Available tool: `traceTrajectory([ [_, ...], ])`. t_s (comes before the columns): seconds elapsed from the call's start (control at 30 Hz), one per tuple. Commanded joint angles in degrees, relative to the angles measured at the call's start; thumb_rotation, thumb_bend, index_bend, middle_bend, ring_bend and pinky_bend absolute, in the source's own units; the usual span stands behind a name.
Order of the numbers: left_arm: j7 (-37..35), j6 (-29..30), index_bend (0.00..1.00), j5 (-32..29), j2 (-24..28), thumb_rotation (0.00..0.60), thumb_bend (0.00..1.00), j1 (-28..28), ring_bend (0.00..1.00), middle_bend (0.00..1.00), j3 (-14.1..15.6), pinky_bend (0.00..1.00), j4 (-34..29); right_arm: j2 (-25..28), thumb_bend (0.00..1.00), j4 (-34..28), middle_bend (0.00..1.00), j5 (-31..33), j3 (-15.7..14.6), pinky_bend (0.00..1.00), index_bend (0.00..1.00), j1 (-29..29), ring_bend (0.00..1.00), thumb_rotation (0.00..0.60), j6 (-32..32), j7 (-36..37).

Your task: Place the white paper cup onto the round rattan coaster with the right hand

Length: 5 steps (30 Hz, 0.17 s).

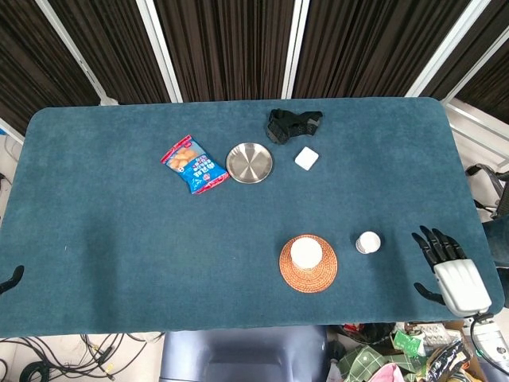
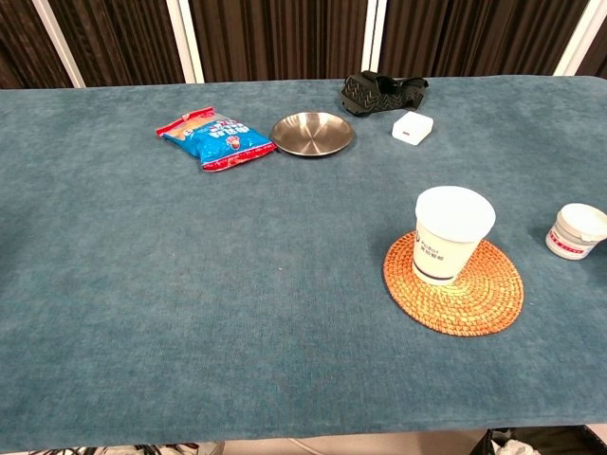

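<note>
The white paper cup (image 1: pixel 306 254) (image 2: pixel 452 233) stands upright on the round rattan coaster (image 1: pixel 320 277) (image 2: pixel 474 294), a little left of the coaster's centre in the chest view. My right hand (image 1: pixel 450 271) hovers at the table's front right corner, far from the cup, fingers spread and holding nothing. It shows only in the head view. A dark tip of my left hand (image 1: pixel 8 279) peeks in at the left edge of the head view, too little to tell its state.
A small white tub (image 1: pixel 367 242) (image 2: pixel 577 230) sits right of the coaster. Further back lie a snack bag (image 1: pixel 194 164) (image 2: pixel 214 137), a steel plate (image 1: pixel 250 162) (image 2: pixel 312 133), a white box (image 1: pixel 306 158) (image 2: pixel 413 126) and a black object (image 1: pixel 293 124) (image 2: pixel 382 92).
</note>
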Motion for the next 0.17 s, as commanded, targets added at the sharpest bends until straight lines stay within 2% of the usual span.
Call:
traceTrajectory([
  [0.03,0.05,-0.02,0.0,-0.01,-0.04,0.6,0.25,-0.01,0.0,0.03,0.01,0.0,0.06,-1.86,0.1,2.9,0.0,0.17,0.96,0.12,0.01,-0.86,0.04,0.6,1.49,1.26],
  [0.17,0.27,0.03,0.0,0.14,-0.11,0.6,0.25,0.0,0.0,0.03,0.11,0.0,0.07,-2.81,0.1,4.84,0.0,0.54,1.98,0.12,0.0,-1.13,0.04,0.6,2.31,2.24],
])
